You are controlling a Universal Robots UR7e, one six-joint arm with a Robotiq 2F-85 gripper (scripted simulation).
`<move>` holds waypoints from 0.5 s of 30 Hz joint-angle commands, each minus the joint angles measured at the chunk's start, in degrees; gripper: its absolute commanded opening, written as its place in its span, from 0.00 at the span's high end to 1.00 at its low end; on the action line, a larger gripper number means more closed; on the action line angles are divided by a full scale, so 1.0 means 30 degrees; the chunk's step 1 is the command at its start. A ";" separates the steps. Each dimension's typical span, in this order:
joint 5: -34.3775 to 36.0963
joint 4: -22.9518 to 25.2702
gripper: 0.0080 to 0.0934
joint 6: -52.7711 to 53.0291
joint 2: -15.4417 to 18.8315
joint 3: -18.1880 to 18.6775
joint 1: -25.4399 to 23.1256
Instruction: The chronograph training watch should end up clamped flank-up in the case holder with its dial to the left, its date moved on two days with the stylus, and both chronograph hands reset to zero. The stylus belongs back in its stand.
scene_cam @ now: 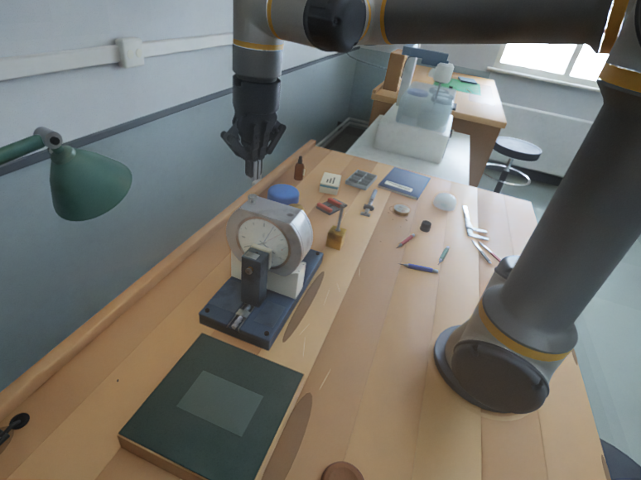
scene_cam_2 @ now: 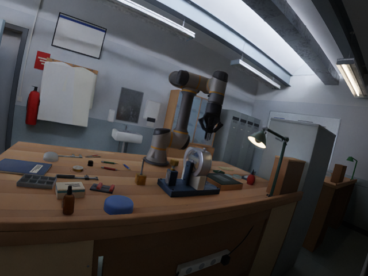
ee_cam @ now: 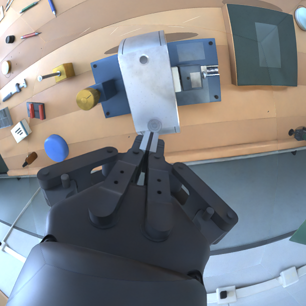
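Note:
The chronograph training watch (scene_cam: 269, 235) (scene_cam_2: 197, 165) (ee_cam: 150, 85) stands on edge, clamped in the blue case holder (scene_cam: 261, 305) (scene_cam_2: 188, 187) (ee_cam: 197, 74), with its white dial facing the green pad end of the bench. High above its wall-side flank hangs my gripper (scene_cam: 254, 168) (scene_cam_2: 209, 137) (ee_cam: 149, 142), closed and empty. The stylus (scene_cam: 340, 220) (scene_cam_2: 142, 168) (ee_cam: 48, 76) sits in its yellow block stand (scene_cam: 336, 238) (scene_cam_2: 140, 179) (ee_cam: 64, 71) beside the holder. A brass knob (ee_cam: 86, 98) sticks out of the holder's jaw block.
The bench's raised wall-side edge (scene_cam: 155, 269) runs right under the gripper. A blue puck (scene_cam: 283, 193) (ee_cam: 56, 147), a brown bottle (scene_cam: 299, 168) and small boxes lie beyond the holder. A green pad (scene_cam: 214, 408) (ee_cam: 261, 45) lies on its other side, and a green lamp (scene_cam: 85, 181) hangs nearby.

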State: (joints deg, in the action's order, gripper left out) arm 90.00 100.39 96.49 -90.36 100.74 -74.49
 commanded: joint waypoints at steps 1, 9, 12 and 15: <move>0.0000 0.0229 1.00 0.0000 0.0044 0.0189 0.0000; 0.0000 0.1489 1.00 0.0000 0.0294 0.1164 0.0000; 0.0000 0.1521 1.00 0.0000 0.0295 0.1182 -0.0001; 0.0000 0.1526 1.00 0.0000 0.0296 0.1189 -0.0001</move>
State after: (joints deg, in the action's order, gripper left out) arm 90.00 104.95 96.49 -89.44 104.34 -74.49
